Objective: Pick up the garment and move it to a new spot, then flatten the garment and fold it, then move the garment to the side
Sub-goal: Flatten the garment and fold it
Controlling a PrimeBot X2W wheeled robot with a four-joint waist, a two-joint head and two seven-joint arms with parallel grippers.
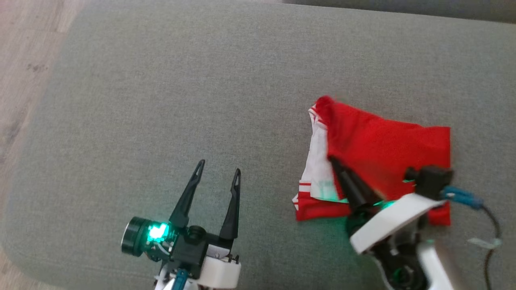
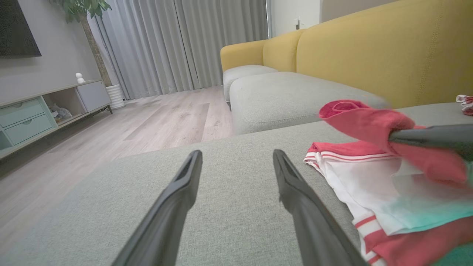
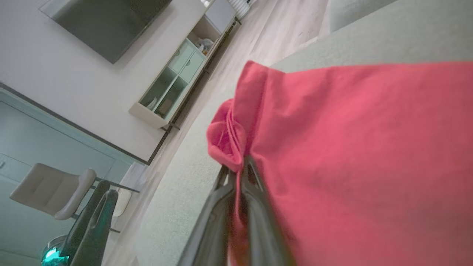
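Note:
The red and white garment (image 1: 375, 149) lies partly folded on the right side of the grey cushion (image 1: 161, 100). My right gripper (image 1: 333, 162) is shut on a red edge of it and holds that flap lifted over the white part (image 1: 320, 169). In the right wrist view the right gripper (image 3: 239, 168) pinches a bunched red fold, and the garment (image 3: 351, 147) hangs to the right of it. My left gripper (image 1: 218, 169) stands open above bare cushion, left of the garment. From the left wrist, the left gripper (image 2: 236, 162) is open and the garment (image 2: 369, 181) lies at the right.
Wooden floor (image 1: 24, 60) runs past the cushion's left edge. A yellow sofa back (image 2: 369, 48) rises behind the cushion, with another grey seat (image 2: 288, 92) beyond. A low cabinet (image 2: 40, 111) stands by the wall. A small red and white item (image 2: 466, 102) lies farther along the cushion.

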